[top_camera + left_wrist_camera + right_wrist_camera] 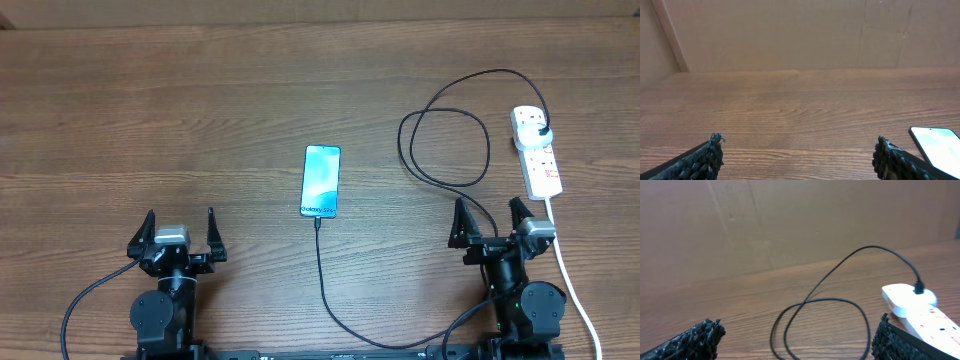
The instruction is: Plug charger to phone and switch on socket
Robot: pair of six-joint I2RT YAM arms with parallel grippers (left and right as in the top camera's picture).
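The phone (321, 181) lies flat mid-table, its light-blue screen lit; its corner shows at the right of the left wrist view (939, 147). The charger cable (445, 145) loops beside the socket; its tip sits in the phone's near end (317, 222) and its black plug (542, 133) sits in the white power strip (537, 152), also seen in the right wrist view (912, 306). My left gripper (181, 232) is open and empty at the near left. My right gripper (492, 222) is open and empty, just near of the cable loop (820, 325).
The strip's thick white cord (578, 290) runs toward the near edge past the right arm. The charger cable also runs along the near edge (345, 325). A brown board wall (800, 35) stands at the table's far side.
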